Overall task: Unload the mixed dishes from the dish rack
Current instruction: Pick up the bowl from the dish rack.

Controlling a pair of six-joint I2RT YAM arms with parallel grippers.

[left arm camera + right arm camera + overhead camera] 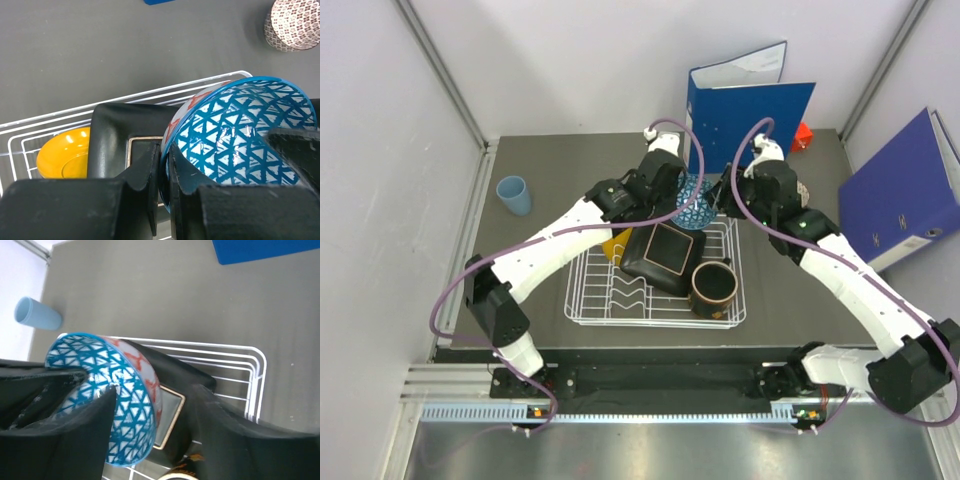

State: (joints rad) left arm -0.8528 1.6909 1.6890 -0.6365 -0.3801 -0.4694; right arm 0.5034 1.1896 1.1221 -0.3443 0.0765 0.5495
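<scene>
My left gripper (678, 195) is shut on the rim of the blue-and-white bowl (245, 130), which is tilted on its side over the back of the white dish rack (582, 290). My right gripper (154, 390) is open, with one finger inside the bowl (125, 390) and the other outside it. The black square plate (663, 255), the yellow dish (617, 243) and the dark brown mug (713, 285) are in the rack. The light blue cup (513, 193) stands on the table at the far left.
Two blue ring binders (745, 105) (905, 190) stand at the back and on the right. A small red block (803, 135) lies at the back. A brown-patterned bowl (292, 22) sits on the table behind the rack.
</scene>
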